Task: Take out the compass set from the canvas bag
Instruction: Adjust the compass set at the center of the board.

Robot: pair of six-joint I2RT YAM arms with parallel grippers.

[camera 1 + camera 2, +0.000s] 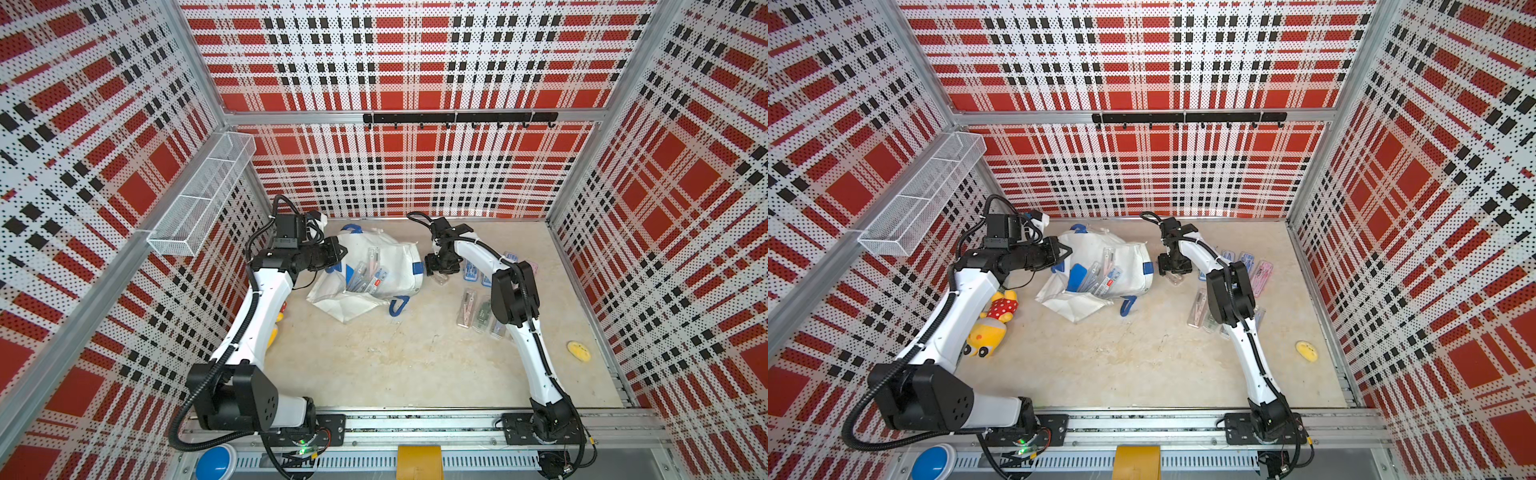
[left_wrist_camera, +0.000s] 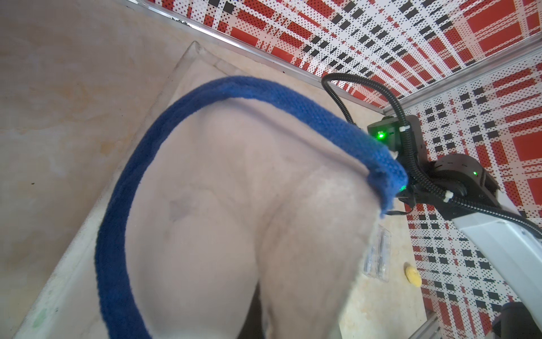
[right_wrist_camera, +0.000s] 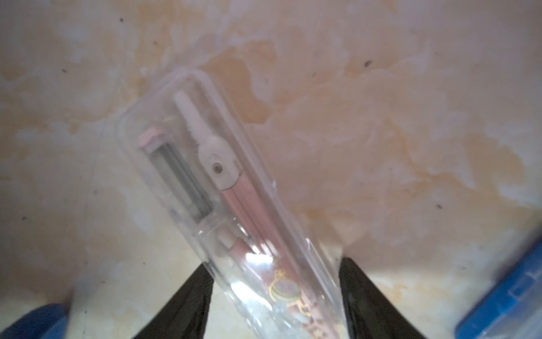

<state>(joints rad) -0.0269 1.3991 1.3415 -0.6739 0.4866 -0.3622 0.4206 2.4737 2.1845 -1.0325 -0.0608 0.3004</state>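
Tool L (image 1: 340, 253) pinching canvas bag (image 1: 399, 257), tool R (image 3: 275, 263) astride 1 compass set (image 3: 223, 176), grip unclear

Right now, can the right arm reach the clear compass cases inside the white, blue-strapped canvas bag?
Probably yes. The left gripper pinches the white canvas bag open, the clear cases lie exposed, and the right gripper is beside it, though straddling another clear case.
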